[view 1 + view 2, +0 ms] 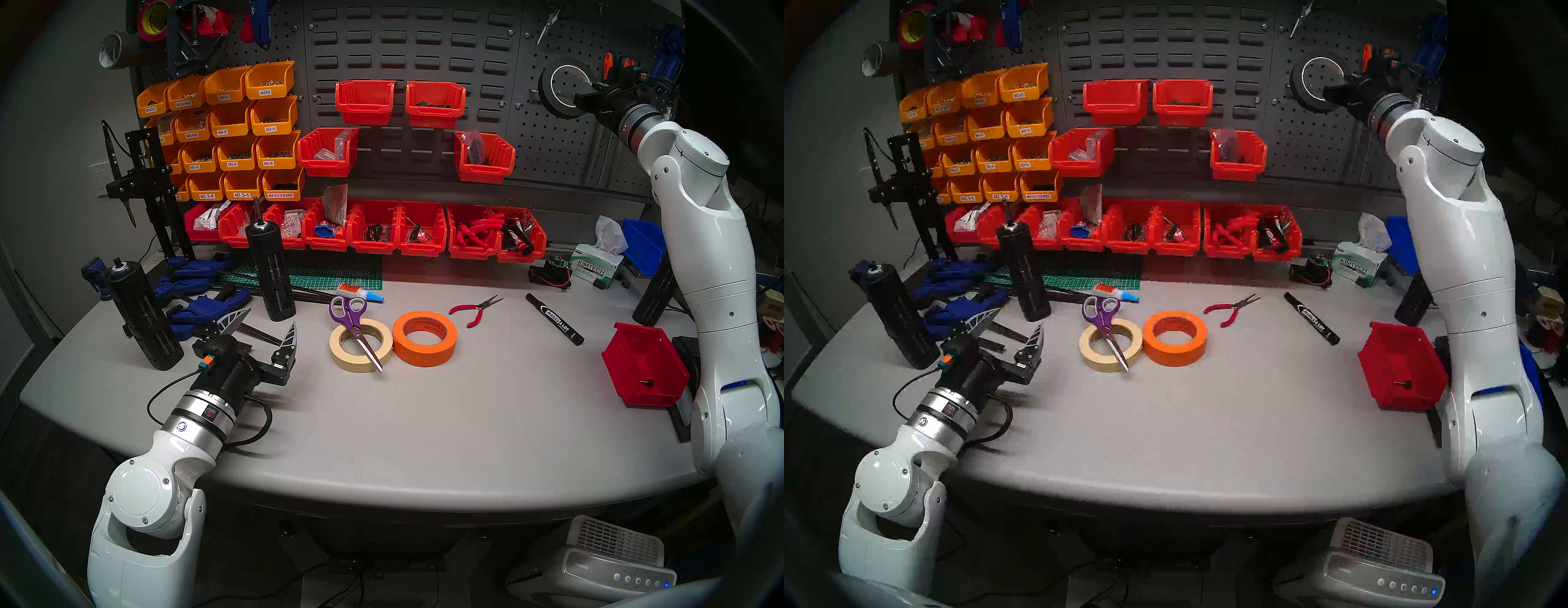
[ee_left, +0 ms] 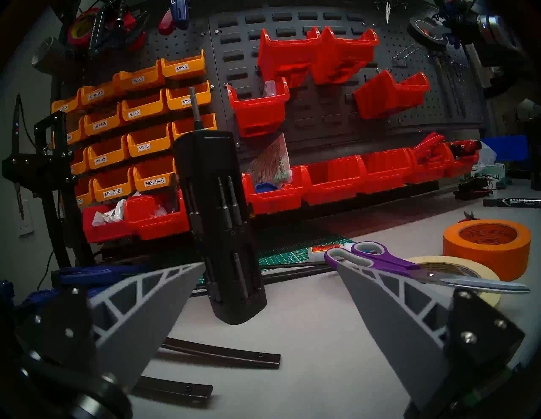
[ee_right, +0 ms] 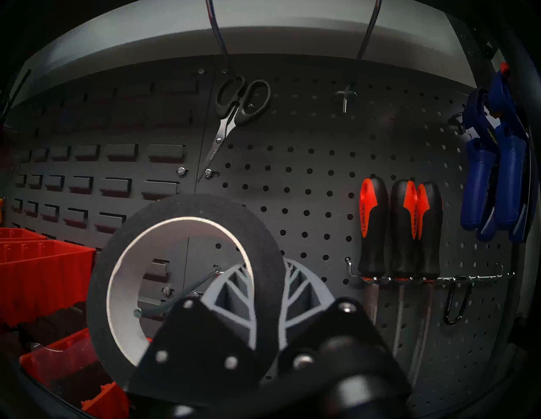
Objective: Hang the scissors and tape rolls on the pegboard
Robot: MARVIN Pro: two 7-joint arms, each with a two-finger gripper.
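Note:
The purple-handled scissors (image 1: 354, 327) (image 1: 1104, 320) (image 2: 380, 257) lie across the beige tape roll (image 1: 337, 346) (image 1: 1087, 346) (image 2: 491, 298) at the table's middle. The orange roll (image 1: 424, 352) (image 1: 1174, 354) (image 2: 486, 257) lies flat, touching the beige roll's right side. My right gripper (image 1: 583, 95) (image 1: 1333, 91) (image 3: 266, 278) is shut on the black roll's (image 1: 545, 89) (image 1: 1297, 83) (image 3: 187, 207) wall, holding it upright against the pegboard (image 1: 564, 140) (image 3: 307, 175). A hook (image 3: 175, 301) shows through its white core. My left gripper (image 1: 271, 318) (image 1: 1018, 319) (image 2: 269, 262) is open and empty, left of the scissors.
Black-handled scissors (image 3: 243, 102), orange-black tool handles (image 3: 401, 228) and blue clamps (image 3: 494, 175) hang on the pegboard. Red pliers (image 1: 475, 310), a marker (image 1: 553, 318) and a loose red bin (image 1: 640, 365) lie on the table. Black bit holders (image 1: 271, 267) stand by my left gripper.

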